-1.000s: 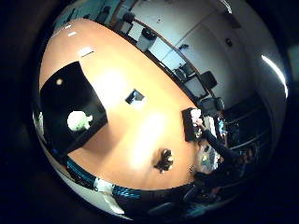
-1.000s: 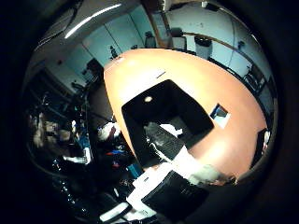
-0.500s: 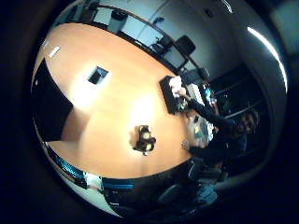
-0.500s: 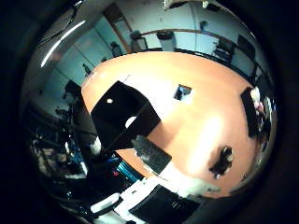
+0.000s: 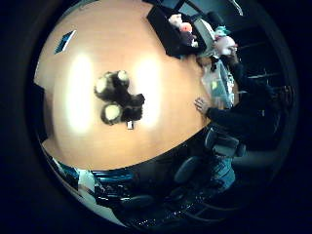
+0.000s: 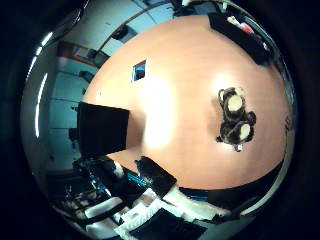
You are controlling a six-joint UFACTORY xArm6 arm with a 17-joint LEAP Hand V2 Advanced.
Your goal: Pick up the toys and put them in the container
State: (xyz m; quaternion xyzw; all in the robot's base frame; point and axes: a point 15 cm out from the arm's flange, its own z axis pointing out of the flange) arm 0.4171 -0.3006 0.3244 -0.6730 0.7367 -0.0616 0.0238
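Dark plush toy (image 5: pixel 119 99) on wooden table (image 5: pixel 165 131), well apart from black tray (image 5: pixel 165 31)

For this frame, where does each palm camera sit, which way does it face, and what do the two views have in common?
Right little finger side palm view: on the palm by the little finger, looking down on the wooden table with a dark plush toy lying on it; none of the hand shows.
Right thumb side palm view: on the palm by the thumb, facing the same table and a black container on it; the hand shows as white and black parts at the edge.
Shared: the table and the plush toy.
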